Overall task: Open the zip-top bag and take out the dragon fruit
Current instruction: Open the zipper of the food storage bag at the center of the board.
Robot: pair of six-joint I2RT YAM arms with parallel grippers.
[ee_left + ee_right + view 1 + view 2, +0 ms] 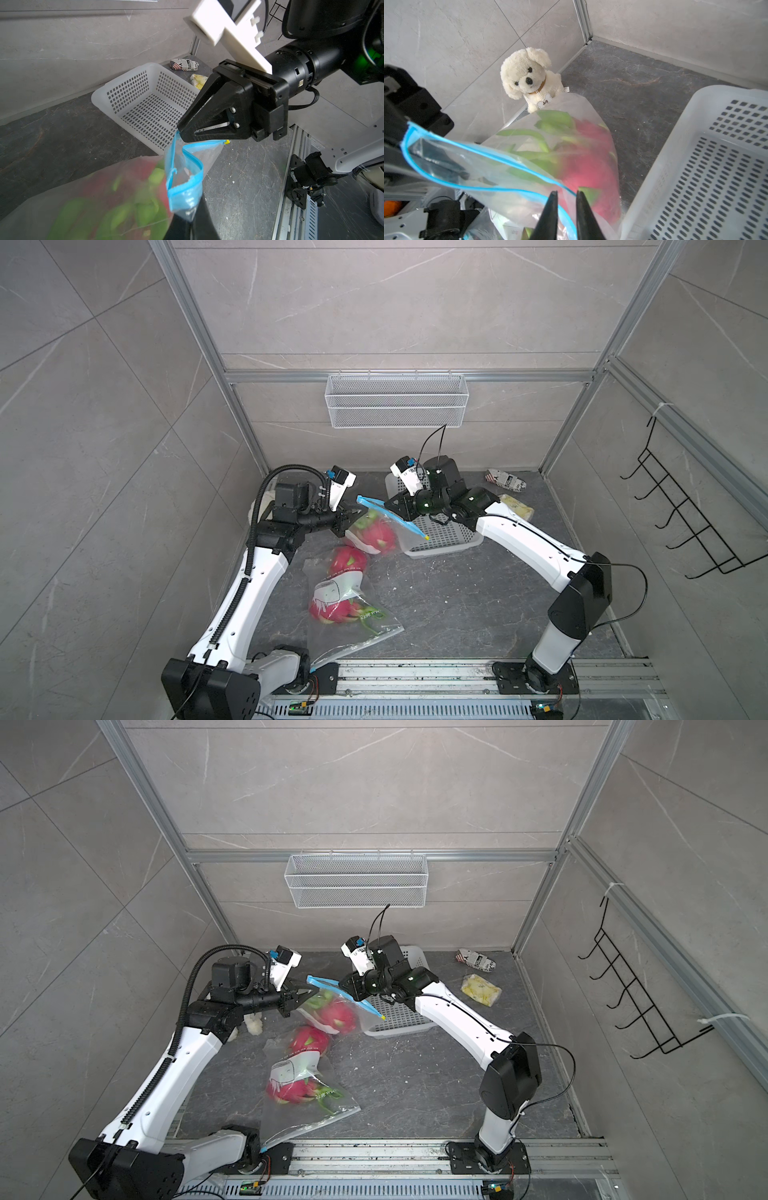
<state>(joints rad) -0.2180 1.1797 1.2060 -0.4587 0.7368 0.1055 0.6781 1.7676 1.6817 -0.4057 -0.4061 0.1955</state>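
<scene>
Left hand (362, 512), level, pinches zip-top bag (401, 531) corner; right hand (566, 195) straddles its rim (grip unclear).

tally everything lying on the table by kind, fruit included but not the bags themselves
dragon fruit: 3 in view, all inside bags
white plastic basket: 1
plush dog: 1
newsprint pouch: 1
yellow packet: 1
total: 7

Grey marble-look tiled walls (395, 302) enclose a dark stone floor (457, 605), framed by aluminium rails (274, 377).
</scene>
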